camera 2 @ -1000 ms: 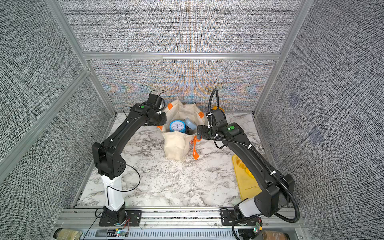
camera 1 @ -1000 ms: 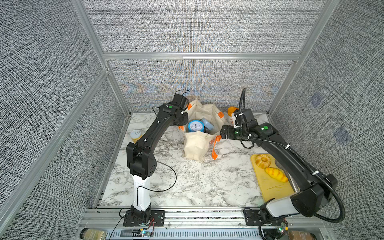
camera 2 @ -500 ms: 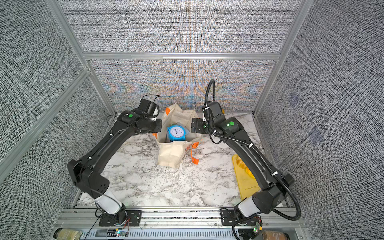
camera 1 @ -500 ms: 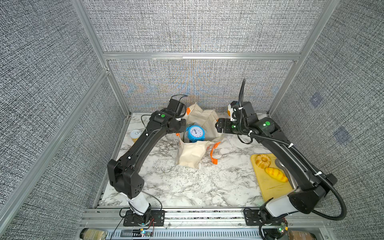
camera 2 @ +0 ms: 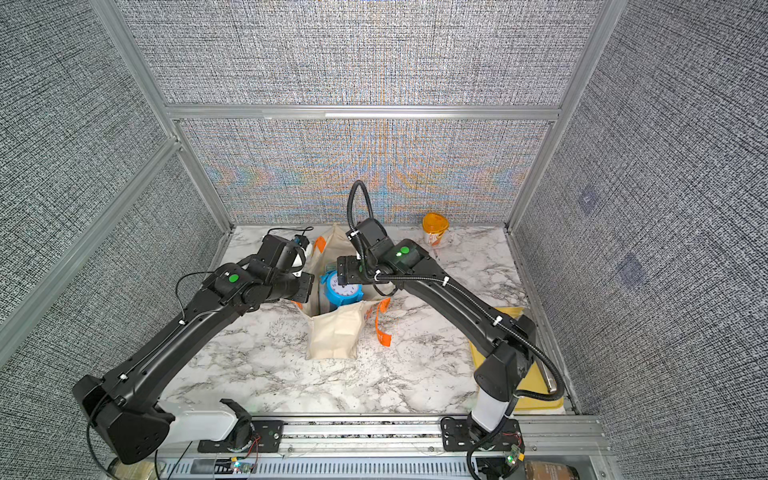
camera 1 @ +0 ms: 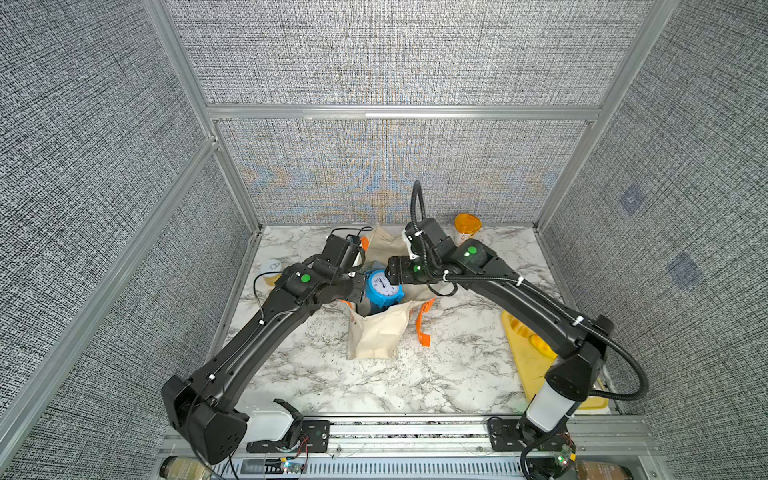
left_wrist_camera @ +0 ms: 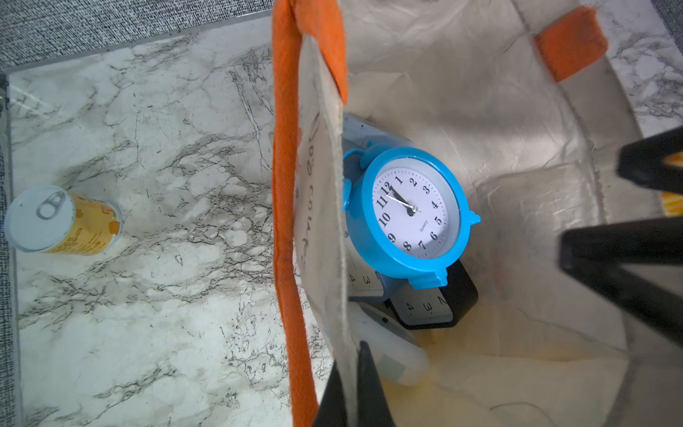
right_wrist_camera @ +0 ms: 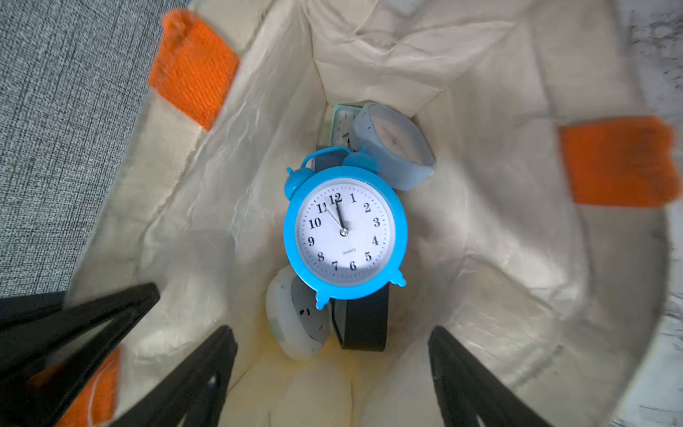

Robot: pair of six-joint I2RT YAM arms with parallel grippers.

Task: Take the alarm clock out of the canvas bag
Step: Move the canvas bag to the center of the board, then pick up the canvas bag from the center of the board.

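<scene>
Now, clock [right_wrist_camera: 345, 231]: is found straight ahead of right claw [right_wrist_camera: 330, 329].
Right claw: spread.
Left claw [left_wrist_camera: 351, 369]: bag [left_wrist_camera: 321, 222] rim is pinched.

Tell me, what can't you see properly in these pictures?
Black clock: its face hides under the blue alarm clock, right wrist view.
Can: label writing too small to read, left wrist view.
Yellow board: the right arm covers most of what lies on it, in a top view.
Canvas bag: rim and orange handles blurred, right wrist view.
</scene>
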